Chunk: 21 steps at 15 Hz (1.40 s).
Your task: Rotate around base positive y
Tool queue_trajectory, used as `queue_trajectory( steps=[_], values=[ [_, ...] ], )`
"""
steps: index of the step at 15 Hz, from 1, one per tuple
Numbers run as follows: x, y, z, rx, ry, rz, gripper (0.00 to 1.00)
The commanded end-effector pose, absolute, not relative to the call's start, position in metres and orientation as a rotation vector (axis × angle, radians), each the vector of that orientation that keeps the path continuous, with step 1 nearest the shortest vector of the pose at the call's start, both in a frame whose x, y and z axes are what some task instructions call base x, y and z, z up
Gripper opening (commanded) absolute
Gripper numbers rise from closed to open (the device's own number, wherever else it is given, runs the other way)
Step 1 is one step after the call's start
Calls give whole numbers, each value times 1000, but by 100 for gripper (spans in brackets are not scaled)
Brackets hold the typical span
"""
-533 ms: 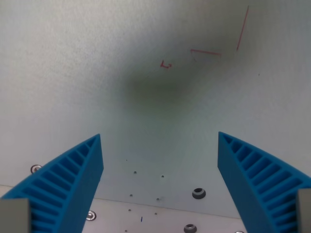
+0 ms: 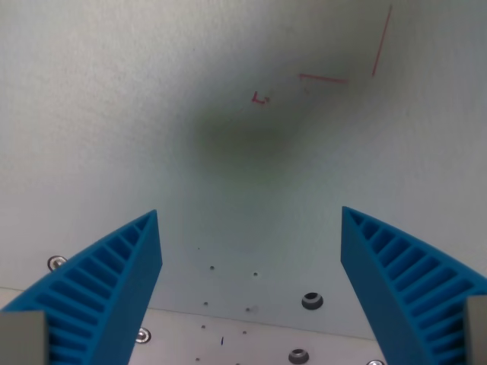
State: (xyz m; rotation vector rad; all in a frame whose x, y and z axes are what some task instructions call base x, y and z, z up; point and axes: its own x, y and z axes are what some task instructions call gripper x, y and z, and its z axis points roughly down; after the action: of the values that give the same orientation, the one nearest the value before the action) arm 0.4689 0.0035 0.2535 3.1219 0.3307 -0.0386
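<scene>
Claw (image 2: 249,217) spread wide, empty, blue ribbed fingers (image 2: 114,277) at lower frame corners over pale bench (image 2: 114,114); red pen marks (image 2: 260,99) upper right, bolt hole (image 2: 311,300) bottom centre-right.

Hovering over a pale grey-white table surface (image 2: 114,114): gripper (image 2: 249,217), jaws standing wide apart, nothing lying between them. Showing two blue ribbed fingers (image 2: 114,285), one rising from the wrist view's lower left, the other from the lower right, tips tapering upward and leaning slightly inward. Casting a soft dark shadow (image 2: 240,129) on the surface ahead. Lying beyond the shadow: thin red pen marks (image 2: 323,77), one small hooked mark and two straight strokes. Sitting near the bottom edge: screw holes (image 2: 311,300) and small specks, between the fingers.
</scene>
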Motion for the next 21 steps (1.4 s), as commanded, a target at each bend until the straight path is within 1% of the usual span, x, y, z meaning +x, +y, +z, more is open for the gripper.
queue_trajectory(
  steps=[1,21],
  values=[
    [471,3,258,3127,332,-182,100],
    [471,3,258,3108,331,-549,100]
  ],
)
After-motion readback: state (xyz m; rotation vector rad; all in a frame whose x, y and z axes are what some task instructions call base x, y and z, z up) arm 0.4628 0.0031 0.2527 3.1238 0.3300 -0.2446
